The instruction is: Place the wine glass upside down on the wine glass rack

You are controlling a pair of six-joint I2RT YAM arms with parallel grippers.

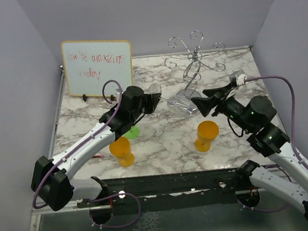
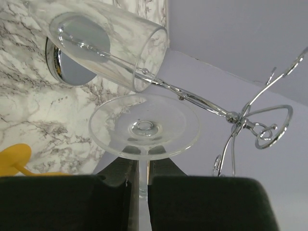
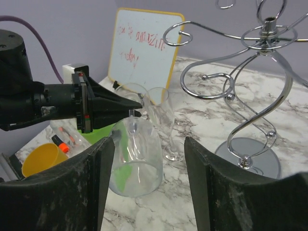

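Left wrist view gives me the clearest read: the left fingers (image 2: 72,202) are closed on the stem of the wine glass (image 2: 144,127), and its round foot faces the camera. From the right wrist I see the same glass hanging bowl-down and foot-up in the air above the surface (image 3: 207,125), short of the wine glass rack (image 3: 250,156). That is the orientation the rack wants. I judge the stem grip is chosen to leave the foot free to slide onto one of the curled wire arms.

The right fingers (image 3: 216,192) stand wide apart on either side of the bowl and grip nothing. I can't tell whether one of them brushes the glass.

A second clear glass (image 3: 163,115) stands just beside the rack's chrome base, between my glass and the stand, so I think the approach should pass above it. Before that I would want the right fingers backed clear of the bowl, so nothing knocks it while the foot is raised toward a hook.
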